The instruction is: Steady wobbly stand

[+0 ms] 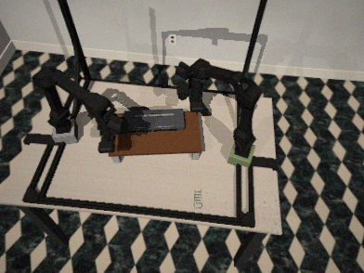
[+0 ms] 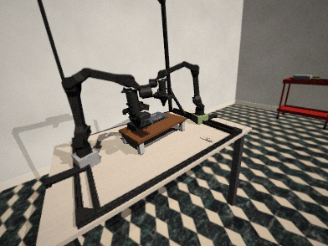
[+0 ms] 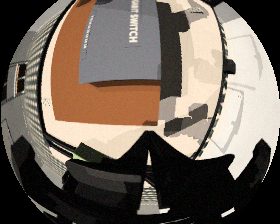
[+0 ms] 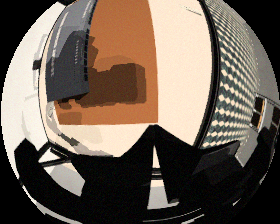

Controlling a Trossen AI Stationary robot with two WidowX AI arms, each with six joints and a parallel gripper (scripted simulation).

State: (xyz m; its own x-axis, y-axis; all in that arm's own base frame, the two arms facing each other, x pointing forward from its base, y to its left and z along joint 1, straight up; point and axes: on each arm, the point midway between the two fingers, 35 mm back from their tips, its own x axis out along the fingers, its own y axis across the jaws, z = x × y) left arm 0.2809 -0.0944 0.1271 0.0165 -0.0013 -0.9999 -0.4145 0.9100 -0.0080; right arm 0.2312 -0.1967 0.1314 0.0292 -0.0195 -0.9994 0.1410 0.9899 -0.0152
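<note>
The brown stand (image 1: 160, 144) (image 2: 164, 130) (image 3: 65, 95) (image 4: 125, 40) stands on pale legs; a slight tilt cannot be told. The grey network switch (image 1: 175, 121) (image 2: 158, 118) (image 3: 120, 57) (image 4: 62, 75) lies on its rear half. My right gripper (image 1: 106, 149) (image 4: 152, 128) is shut and empty, low at the stand's end near the white base; touching cannot be told. My left gripper (image 1: 201, 113) (image 2: 163, 103) (image 3: 148, 134) is shut and empty, above and just beyond the other end, towards the rear. Small pale pieces, perhaps the wedges (image 1: 198, 198) (image 2: 207, 139), lie in front.
Another group of small pale pieces (image 1: 121, 98) lies behind the stand. A black frame (image 1: 139, 212) (image 2: 167, 175) runs along the table's front. Its uprights and the two arm bases, white (image 1: 65, 132) (image 2: 86, 158) and green (image 1: 241, 155) (image 2: 200, 118), flank the stand.
</note>
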